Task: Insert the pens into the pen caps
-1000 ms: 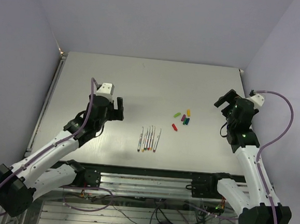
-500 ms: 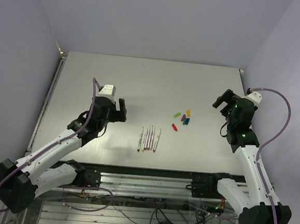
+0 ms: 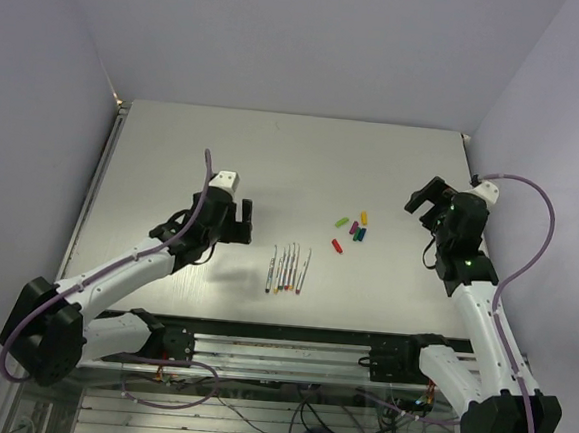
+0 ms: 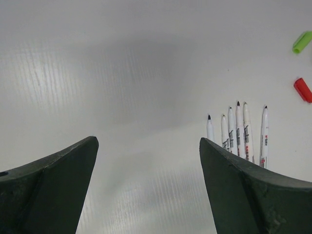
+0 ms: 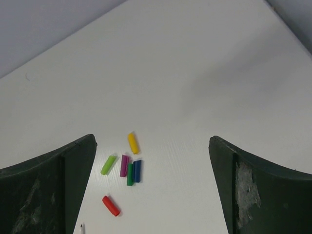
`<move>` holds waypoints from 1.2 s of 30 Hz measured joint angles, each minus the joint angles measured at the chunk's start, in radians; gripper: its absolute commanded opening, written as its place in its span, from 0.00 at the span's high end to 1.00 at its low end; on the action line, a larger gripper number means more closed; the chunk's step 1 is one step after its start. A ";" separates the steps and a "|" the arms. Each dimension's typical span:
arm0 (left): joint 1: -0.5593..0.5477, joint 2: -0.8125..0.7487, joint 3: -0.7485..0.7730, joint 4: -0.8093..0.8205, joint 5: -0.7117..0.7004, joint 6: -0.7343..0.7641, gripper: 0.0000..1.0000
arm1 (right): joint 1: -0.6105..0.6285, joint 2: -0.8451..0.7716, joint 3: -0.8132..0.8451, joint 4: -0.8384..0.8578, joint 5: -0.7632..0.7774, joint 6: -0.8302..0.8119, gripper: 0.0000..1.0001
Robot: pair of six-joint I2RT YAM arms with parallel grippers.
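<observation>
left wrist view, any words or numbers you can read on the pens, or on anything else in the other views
Pens: dark and red print along the barrels, too small and blurred to read.
Pen caps: no print visible.
Nothing else in any view carries readable text.

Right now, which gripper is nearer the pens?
Left. The left gripper is just left of the pens; the right gripper is well off to their right, beyond the caps.
</observation>
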 measured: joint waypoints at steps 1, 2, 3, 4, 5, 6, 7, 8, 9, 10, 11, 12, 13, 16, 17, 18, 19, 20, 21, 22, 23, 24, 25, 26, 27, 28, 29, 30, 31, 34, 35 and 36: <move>-0.007 0.007 0.002 -0.005 0.001 -0.001 0.04 | 0.000 0.008 0.000 -0.009 0.001 0.008 0.00; -0.016 0.019 0.006 -0.011 0.002 -0.002 0.04 | 0.000 0.020 0.000 -0.022 0.004 0.015 0.00; -0.031 0.034 0.016 -0.023 0.001 -0.003 0.04 | 0.000 0.032 0.001 -0.036 0.006 0.021 0.00; -0.050 0.052 0.025 -0.032 0.002 -0.003 0.04 | 0.000 0.043 0.002 -0.050 0.008 0.025 0.00; -0.077 0.072 0.037 -0.045 0.000 -0.003 0.04 | 0.000 0.055 0.002 -0.066 0.011 0.031 0.00; -0.110 0.093 0.051 -0.055 -0.002 -0.004 0.04 | 0.000 0.065 0.002 -0.081 0.014 0.037 0.00; -0.139 0.108 0.063 -0.064 -0.002 -0.005 0.04 | 0.000 0.071 0.002 -0.093 0.018 0.042 0.00; -0.166 0.123 0.077 -0.077 -0.002 -0.008 0.04 | 0.000 0.072 0.002 -0.102 0.022 0.047 0.00; -0.186 0.136 0.092 -0.089 -0.001 -0.011 0.04 | 0.000 0.071 0.002 -0.108 0.024 0.052 0.00; -0.202 0.147 0.107 -0.101 0.002 -0.014 0.04 | 0.000 0.064 0.002 -0.109 0.025 0.057 0.00; -0.211 0.156 0.121 -0.109 0.003 -0.016 0.04 | 0.000 0.059 0.002 -0.108 0.026 0.060 0.00; -0.215 0.168 0.140 -0.120 0.005 -0.019 0.04 | 0.000 0.049 0.002 -0.106 0.024 0.060 0.00; -0.215 0.177 0.153 -0.125 0.005 -0.022 0.04 | 0.000 0.037 0.000 -0.101 0.023 0.061 0.00; -0.215 0.197 0.183 -0.129 0.008 -0.026 0.05 | 0.000 0.013 -0.001 -0.087 0.018 0.061 0.00; -0.215 0.203 0.188 -0.131 0.008 -0.027 0.11 | 0.000 0.011 -0.001 -0.083 0.013 0.061 0.00; -0.215 0.212 0.195 -0.135 0.008 -0.030 0.18 | 0.000 0.011 -0.001 -0.082 0.006 0.061 0.00; -0.215 0.220 0.198 -0.138 0.008 -0.034 0.37 | 0.000 0.016 -0.001 -0.082 0.000 0.061 0.00; -0.215 0.232 0.201 -0.143 0.008 -0.040 0.67 | 0.000 0.023 -0.001 -0.082 -0.008 0.061 0.00; -0.215 0.243 0.201 -0.148 0.009 -0.045 0.73 | 0.000 0.027 -0.001 -0.083 -0.013 0.061 0.00; -0.215 0.253 0.201 -0.153 0.010 -0.055 0.69 | 0.000 0.031 -0.001 -0.085 -0.014 0.062 0.00; -0.216 0.266 0.201 -0.164 0.014 -0.051 0.60 | 0.000 0.033 -0.001 -0.089 -0.014 0.063 0.00; -0.215 0.276 0.201 -0.171 0.016 -0.052 0.56 | 0.000 0.034 -0.001 -0.091 -0.011 0.063 0.00; -0.216 0.285 0.201 -0.177 0.018 -0.054 0.54 | 0.000 0.033 -0.001 -0.092 -0.008 0.062 0.00; -0.216 0.290 0.201 -0.183 0.022 -0.060 0.54 | 0.000 0.031 -0.001 -0.092 -0.004 0.061 0.00; -0.217 0.293 0.201 -0.187 0.024 -0.063 0.54 | 0.000 0.031 -0.001 -0.093 0.000 0.061 0.00; -0.220 0.294 0.201 -0.188 0.025 -0.067 0.54 | 0.000 0.030 -0.001 -0.094 0.006 0.059 0.00; -0.222 0.295 0.201 -0.188 0.026 -0.071 0.54 | 0.000 0.029 -0.001 -0.097 0.011 0.058 0.00; -0.225 0.296 0.201 -0.189 0.026 -0.075 0.53 | 0.000 0.028 -0.001 -0.100 0.018 0.056 0.00; -0.229 0.298 0.201 -0.189 0.026 -0.079 0.53 | 0.000 0.026 -0.001 -0.103 0.022 0.055 0.00; -0.252 0.313 0.201 -0.189 0.025 -0.090 0.55 | 0.000 0.018 -0.001 -0.109 0.030 0.053 0.00; -0.263 0.322 0.201 -0.189 0.024 -0.095 0.55 | 0.000 0.014 -0.001 -0.109 0.031 0.052 0.00; -0.275 0.333 0.201 -0.188 0.022 -0.101 0.55 | 0.000 0.012 -0.001 -0.109 0.032 0.051 0.00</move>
